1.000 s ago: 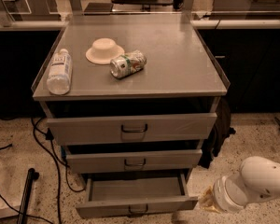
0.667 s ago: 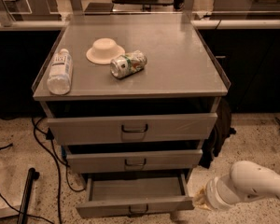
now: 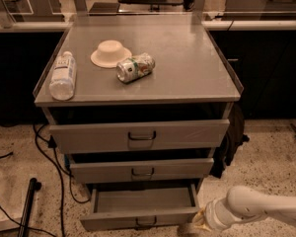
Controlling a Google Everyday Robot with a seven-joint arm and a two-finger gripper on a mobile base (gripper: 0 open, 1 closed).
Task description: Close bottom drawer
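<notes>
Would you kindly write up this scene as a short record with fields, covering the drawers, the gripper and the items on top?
bottom drawer: pulled out, interior showing, nothing visible inside
gripper: low, by the bottom drawer's right front corner; contact unclear
middle drawer: pulled out far less than the bottom one
top drawer: tallest front, just under the cabinet top
cabinet top: bottle lying at left; white bowl; can on its side beside the bowl
task status: not yet closed

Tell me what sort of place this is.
Probably a lab or workshop: a grey metal cabinet on a speckled floor, loose cables beside it, workbenches behind. The gripper is low, by the right front corner of the open bottom drawer.
</notes>
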